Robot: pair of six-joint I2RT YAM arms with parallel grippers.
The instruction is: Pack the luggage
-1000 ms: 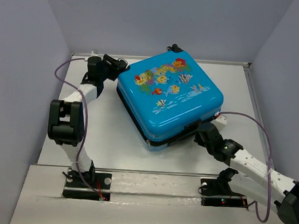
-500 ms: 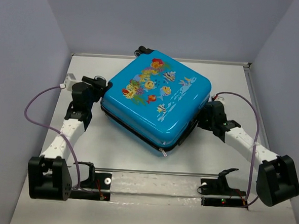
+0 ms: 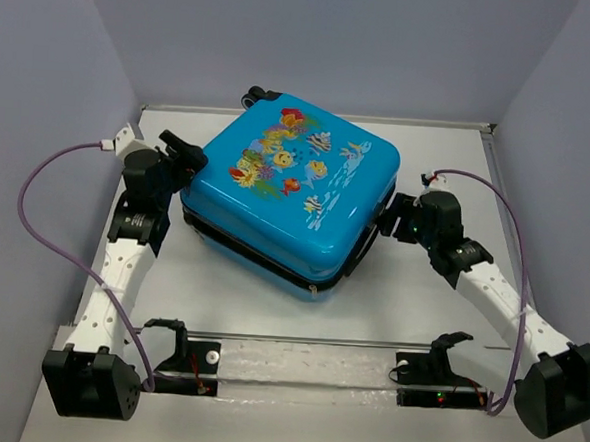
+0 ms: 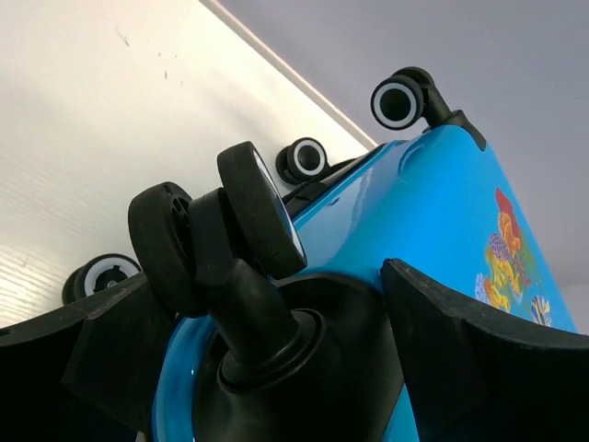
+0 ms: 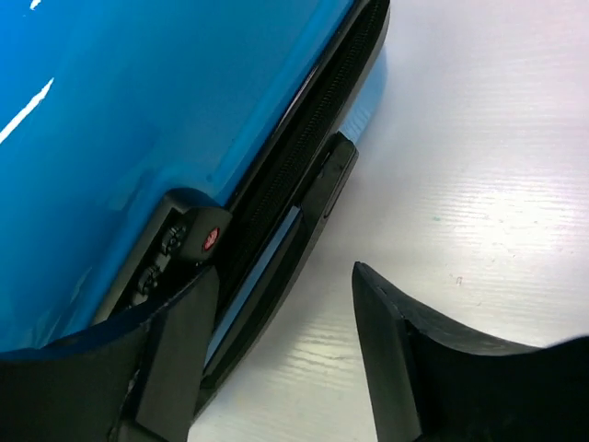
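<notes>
Over the last second I have swung the suitcase [image 3: 292, 196] anticlockwise and slid it leftward across the surface [image 3: 440, 310], and both of my hands have just let go. My left hand [image 3: 186, 158] now stands with its fingers spread wide on either side of one black caster wheel [image 4: 262, 216] at the suitcase's left corner, clamping nothing. My right hand [image 3: 389, 220] is also parted at the suitcase's opposite end, one finger close against the side by the red-buttoned lock [image 5: 210, 239], whether touching I cannot tell, the other over bare surface, holding nothing. The suitcase lies flat and shut between my hands, fish print facing up. Its wheel end points to the far left and its lock end to the near right, so I judge its long axis runs on that diagonal, though the shell is close to square. With the lid down and both hands released, I take the turning as finished and what is left, if anything, as closing work along the zipper edge.
</notes>
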